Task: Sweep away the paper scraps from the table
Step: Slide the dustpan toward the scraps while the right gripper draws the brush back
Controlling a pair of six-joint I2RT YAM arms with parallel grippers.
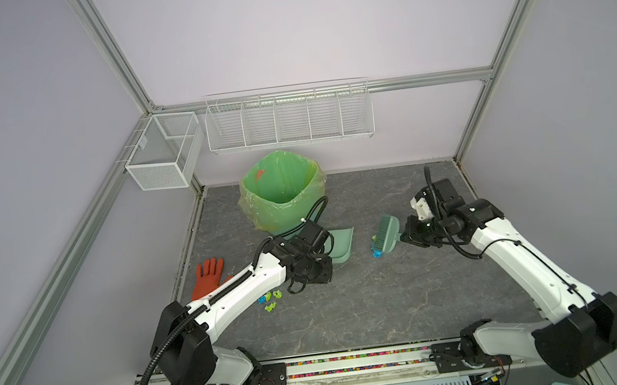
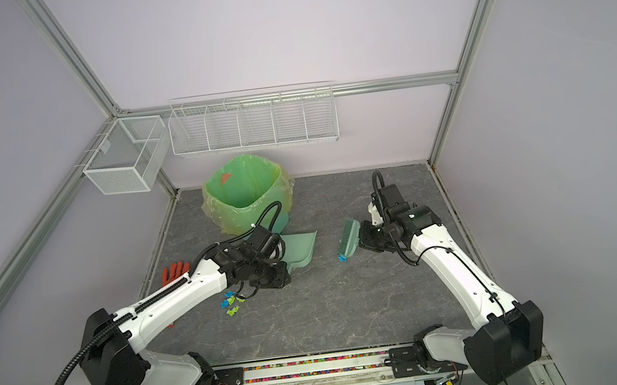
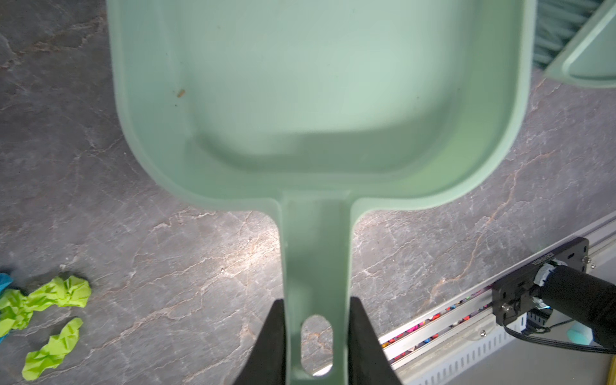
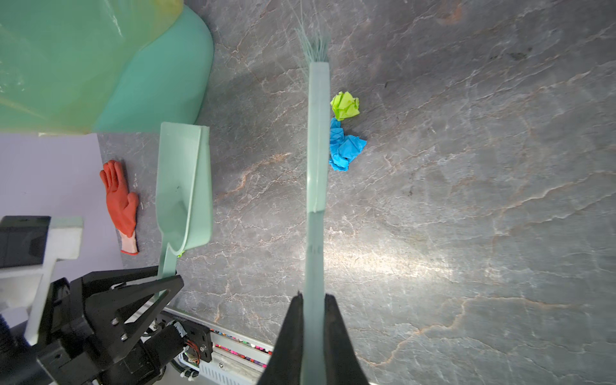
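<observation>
Between the black fingers point(image 3: 273, 336) of the left gripper point(image 3: 316, 310) sits the slim handle of a pale green dustpan point(image 3: 316, 83), clamped from both sides just at its hanging slot, with the empty pan stretching straight ahead of the jaws. Just behind that gripper, on the side nearer the arm bases, one cluster of the paper scraps point(image 1: 271, 299) lies on the table point(image 1: 389, 302): several lime green bits and a little blue, close to the pan's handle but apart from it. Across from the dustpan's open mouth, the right gripper point(image 4: 314, 300) is closed tight on the narrow handle of a matching green brush point(image 4: 318, 133), whose head reaches out beyond the fingertips with the bristles fanning at its far end. Right beside that brush head lie two more scraps, a lime green ball point(image 4: 345, 106) and a crumpled blue one point(image 4: 345, 148); whether they touch it is hard to tell. Out past the left gripper's side, away from the brush, an orange-red glove point(image 1: 208, 276) lies flat near the table's edge. Farther ahead of the dustpan stands a bin point(image 1: 281, 188) lined with a green bag, its mouth open. Beyond it, on the walls, hang a white wire rack point(image 1: 289, 119) and a mesh basket point(image 1: 164, 150).
</observation>
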